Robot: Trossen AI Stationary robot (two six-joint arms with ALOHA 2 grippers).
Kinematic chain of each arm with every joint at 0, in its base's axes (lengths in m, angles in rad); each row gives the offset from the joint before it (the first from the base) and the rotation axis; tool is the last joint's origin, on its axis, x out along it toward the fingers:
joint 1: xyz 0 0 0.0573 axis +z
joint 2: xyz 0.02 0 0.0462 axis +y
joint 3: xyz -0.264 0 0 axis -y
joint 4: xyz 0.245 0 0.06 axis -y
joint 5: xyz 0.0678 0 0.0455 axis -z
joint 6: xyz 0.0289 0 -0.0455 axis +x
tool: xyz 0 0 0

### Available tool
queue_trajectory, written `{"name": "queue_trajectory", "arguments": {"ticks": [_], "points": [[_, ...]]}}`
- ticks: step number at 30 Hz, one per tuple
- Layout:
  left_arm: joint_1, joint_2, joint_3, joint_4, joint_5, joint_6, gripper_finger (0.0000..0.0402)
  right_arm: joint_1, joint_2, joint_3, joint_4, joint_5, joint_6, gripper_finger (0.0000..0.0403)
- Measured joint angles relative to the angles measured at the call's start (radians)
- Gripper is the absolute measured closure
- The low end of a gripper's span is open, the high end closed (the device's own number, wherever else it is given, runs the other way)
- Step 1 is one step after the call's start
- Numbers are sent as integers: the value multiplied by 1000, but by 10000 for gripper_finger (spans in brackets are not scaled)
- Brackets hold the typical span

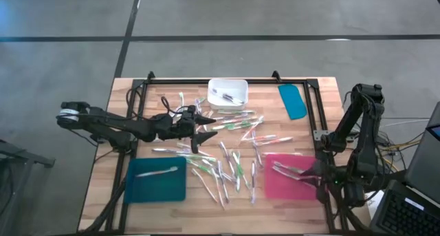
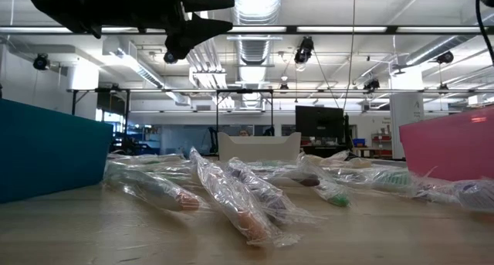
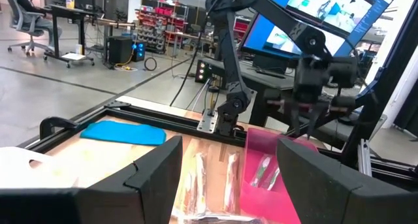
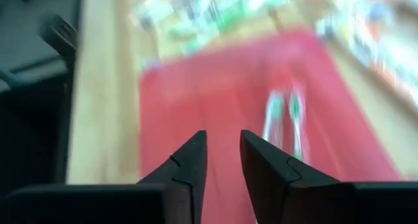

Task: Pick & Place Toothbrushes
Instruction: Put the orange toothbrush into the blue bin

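Now right gripper [image 4: 222, 149] hovers over pink tray [image 4: 215, 100], jaws narrowly apart, empty; two toothbrushes [image 4: 284, 116] just ahead; no readable writing.

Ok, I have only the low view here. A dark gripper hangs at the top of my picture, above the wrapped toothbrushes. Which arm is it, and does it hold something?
Observer: It is the left gripper, open and empty, above the loose toothbrushes in the middle of the table.
Operator: Of the pink tray I see only the wall. Is anything inside?
Observer: Yes, a few toothbrushes lie in the pink tray.
Operator: And where is the right gripper?
Observer: The right gripper is over the pink tray, at the side nearest its own arm. Its jaws are slightly apart with nothing between them.
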Motion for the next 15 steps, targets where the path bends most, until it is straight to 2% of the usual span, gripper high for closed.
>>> {"name": "queue_trajectory", "arguments": {"ticks": [3,7,15], "points": [[0,0,0,0,0,0,149,-4,-47,26,0,100,-112,337],[0,0,0,0,0,0,149,-42,-107,62,2,182,-279,351],[0,0,0,-1,0,0,149,-217,-182,132,4,206,-626,356]]}}
